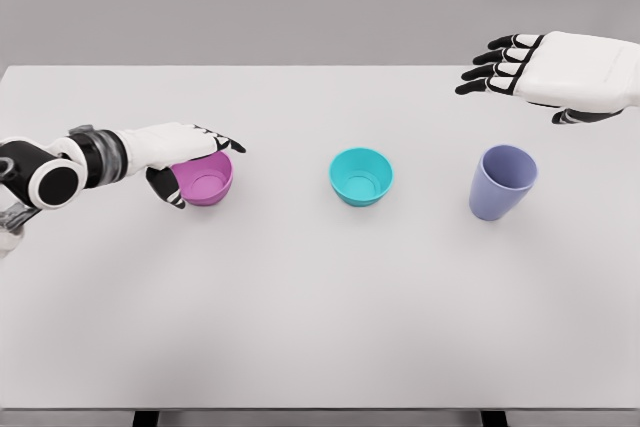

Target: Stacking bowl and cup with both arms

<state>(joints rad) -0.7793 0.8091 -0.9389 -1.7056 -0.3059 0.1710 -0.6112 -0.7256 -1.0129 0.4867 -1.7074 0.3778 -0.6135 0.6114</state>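
Note:
A pink bowl (207, 180) sits on the white table (320, 297) at the left. My left hand (190, 162) is at its left rim: the fingers (222, 141) stretch straight along the far rim, and the thumb (165, 190) lies against the near left wall. The fingers are not curled into the bowl. A teal bowl (361, 176) stands in the middle and a lavender cup (502, 182) stands upright at the right. My right hand (520, 82) hovers open above and behind the cup, fingers spread toward the left, touching nothing.
The three vessels stand in a row across the table's middle, each apart from the others. The table's far edge (320, 67) runs just behind the hands. A grey wall lies behind it.

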